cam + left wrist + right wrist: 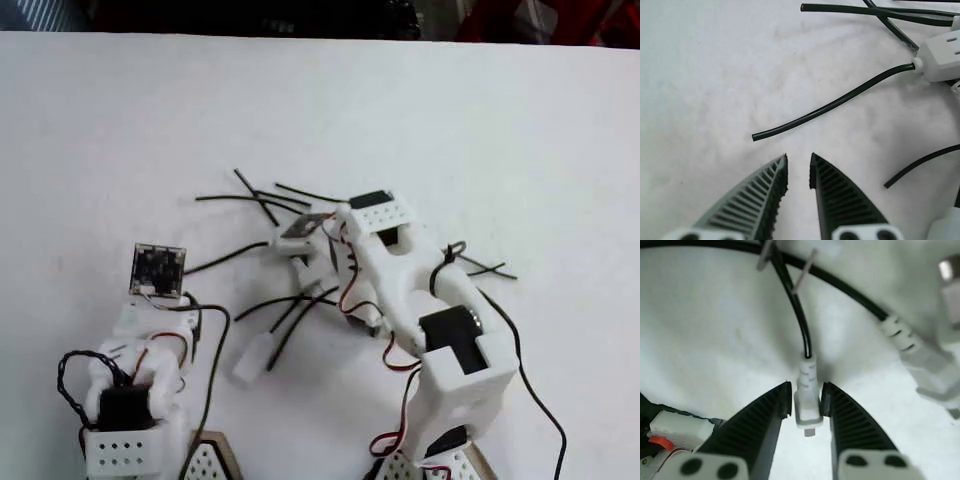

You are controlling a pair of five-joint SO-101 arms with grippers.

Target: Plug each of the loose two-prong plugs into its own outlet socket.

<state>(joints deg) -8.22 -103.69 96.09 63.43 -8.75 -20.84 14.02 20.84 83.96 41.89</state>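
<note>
High view, left arm: we find the left arm [135,350] drawn back on the table [500,120], right beside the nearest loose cable end.
High view, right arm: the right arm [420,300] reaches into the black cables [290,310]. A white connector [253,357] lies between the two arms, and neither touches it.
Left wrist view, hand state: the left gripper [798,167] is released. Its fingers stand a narrow gap apart, holding and touching nothing.
Left wrist view, task thing: a loose cable end [755,136] lies just beyond the fingertips, clear of them. We trace that cable to an outlet socket [942,52] well off to one side.
Right wrist view, hand state: the right gripper [806,402] is clenched on a white plug [807,390], with one finger against each side.
Right wrist view, task thing: the gripped plug's cord leads straight away from the fingertips.
Right wrist view, neighbours: a second plug [922,365] lies beside the gripper, apart from it. We see bare prongs [805,272] farther ahead.
</note>
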